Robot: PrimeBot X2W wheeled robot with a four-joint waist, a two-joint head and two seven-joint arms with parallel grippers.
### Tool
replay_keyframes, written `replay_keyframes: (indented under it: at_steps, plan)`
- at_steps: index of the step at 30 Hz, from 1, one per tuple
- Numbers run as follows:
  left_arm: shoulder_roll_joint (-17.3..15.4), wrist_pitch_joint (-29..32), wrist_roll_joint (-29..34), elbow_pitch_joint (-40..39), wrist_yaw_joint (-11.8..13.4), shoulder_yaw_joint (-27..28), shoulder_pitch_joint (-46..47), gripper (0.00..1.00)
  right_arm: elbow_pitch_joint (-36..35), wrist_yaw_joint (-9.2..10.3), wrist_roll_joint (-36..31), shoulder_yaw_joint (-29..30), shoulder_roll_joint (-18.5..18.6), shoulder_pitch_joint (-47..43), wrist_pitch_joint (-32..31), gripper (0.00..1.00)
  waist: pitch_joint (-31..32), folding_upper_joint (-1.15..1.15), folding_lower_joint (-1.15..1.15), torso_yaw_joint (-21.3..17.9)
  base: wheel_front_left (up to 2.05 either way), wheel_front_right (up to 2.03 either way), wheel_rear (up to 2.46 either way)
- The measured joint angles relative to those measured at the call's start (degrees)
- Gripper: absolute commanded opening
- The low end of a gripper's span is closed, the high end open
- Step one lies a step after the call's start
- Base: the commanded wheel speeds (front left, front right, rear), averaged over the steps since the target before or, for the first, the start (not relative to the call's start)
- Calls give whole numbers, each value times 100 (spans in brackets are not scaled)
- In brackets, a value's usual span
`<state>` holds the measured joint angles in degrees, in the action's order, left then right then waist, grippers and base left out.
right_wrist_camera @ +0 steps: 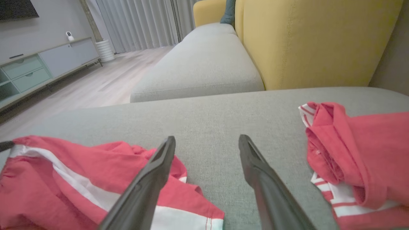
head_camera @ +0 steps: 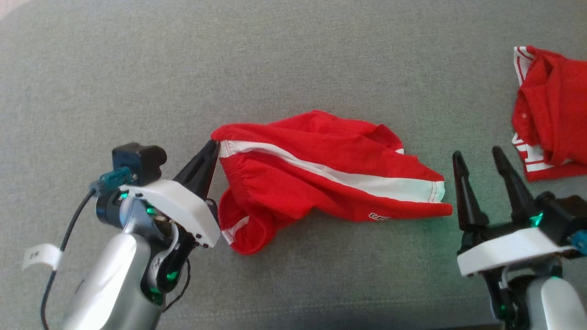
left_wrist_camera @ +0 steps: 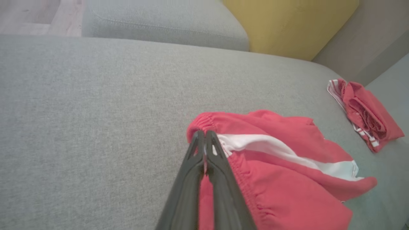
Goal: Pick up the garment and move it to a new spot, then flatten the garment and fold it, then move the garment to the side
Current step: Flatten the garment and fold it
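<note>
The left gripper (head_camera: 213, 146) was clamped on the waistband of the shorts (head_camera: 330, 169), the right gripper (head_camera: 477, 154) apart near the hem; the pick-up seemingly called for the right gripper to close on the hem next.

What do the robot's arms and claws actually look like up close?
The left claw and right claw each have two long, tapering black fingers on a white curved plate. The forearms are silvery, with green lights. A black cable and white paper tag hang by the left one.
</note>
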<state>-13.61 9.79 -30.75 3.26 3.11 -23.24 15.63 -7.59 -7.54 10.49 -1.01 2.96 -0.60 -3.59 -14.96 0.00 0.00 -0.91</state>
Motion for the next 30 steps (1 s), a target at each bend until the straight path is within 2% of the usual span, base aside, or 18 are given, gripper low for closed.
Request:
replay_keyframes:
  at_steps: [9, 22, 23, 24, 30]
  plan:
    - [1, -88, 45, -175, 93, -22, -30, 0, 739, 0, 34, 3, 1, -477, -458, 100, -86, 0, 0, 57, 0, 0, 0]
    - [0, -110, 45, -202, 91, -73, -24, 0, 1887, 0, 276, -120, 7, 286, -567, 100, -183, 0, 0, 121, 0, 0, 0]
    - [0, -133, 45, -202, 91, -76, -24, 0, 1951, 0, 330, -148, 14, 333, -568, 35, -192, 0, 0, 125, 0, 0, 0]
    - [0, -141, 45, -202, 90, -80, -23, 0, 1996, 0, 380, -178, 29, 382, -567, 0, -200, 0, 0, 127, 0, 0, 0]
    - [-5, -371, 142, -209, 82, -112, -19, 0, 2070, 0, 524, -235, 146, 516, -352, 0, -195, 0, 0, 156, 0, 0, 0]
